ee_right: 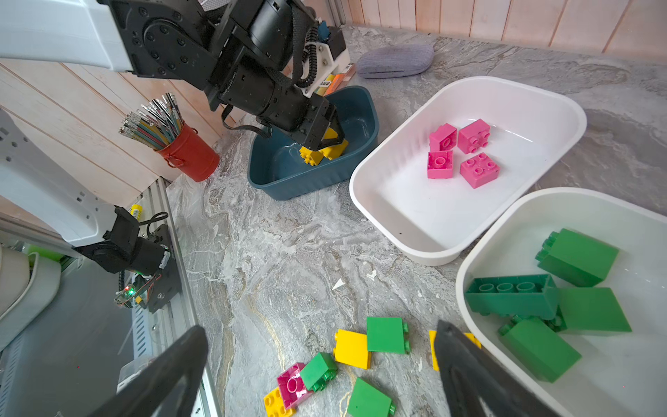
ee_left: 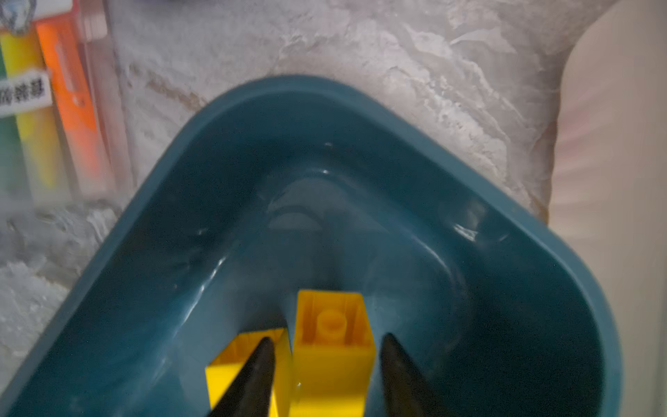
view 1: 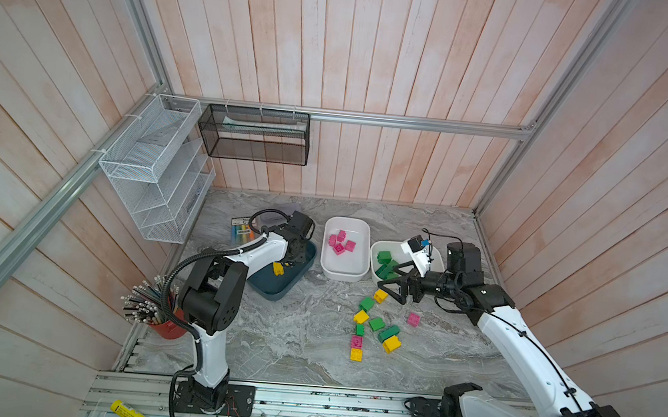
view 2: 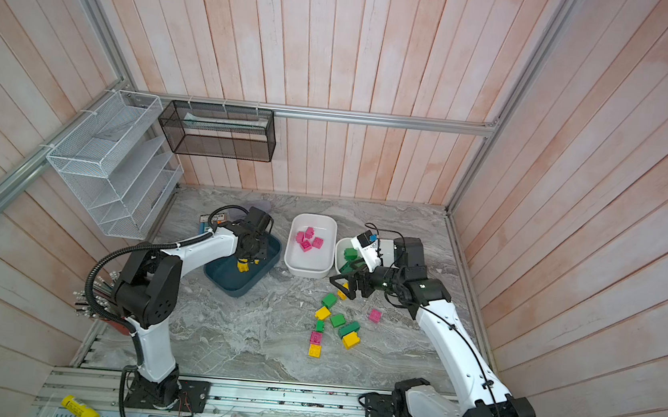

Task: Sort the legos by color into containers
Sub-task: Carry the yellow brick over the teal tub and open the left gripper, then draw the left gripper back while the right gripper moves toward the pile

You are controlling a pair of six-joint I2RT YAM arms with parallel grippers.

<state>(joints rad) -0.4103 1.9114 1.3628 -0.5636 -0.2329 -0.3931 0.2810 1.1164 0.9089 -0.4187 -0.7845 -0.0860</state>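
A: What colour is the table point(view 1: 289, 351)?
B: Grey, marbled with white veins. The walls point(view 1: 380, 55) are pale pink and whitish planks.
A: And the tubs?
B: The teal tub point(view 1: 274, 289) has yellow bricks point(ee_left: 332, 335), the white tub point(view 1: 341, 276) pink bricks point(view 1: 340, 243), the second white tub point(ee_right: 512, 231) green bricks point(ee_right: 577, 256).
A: The loose bricks point(view 1: 376, 323)?
B: Yellow, green and pink, mixed.
A: Anything else?
B: The pot point(ee_right: 191, 155) is red, the case point(ee_right: 395, 60) grey, the marker pack point(ee_left: 54, 108) striped orange, yellow and green. Also a white wire basket point(view 1: 152, 167) and a black wire basket point(view 1: 253, 135).

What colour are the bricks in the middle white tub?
Pink bricks, clearest in the right wrist view, lying in the white tub.
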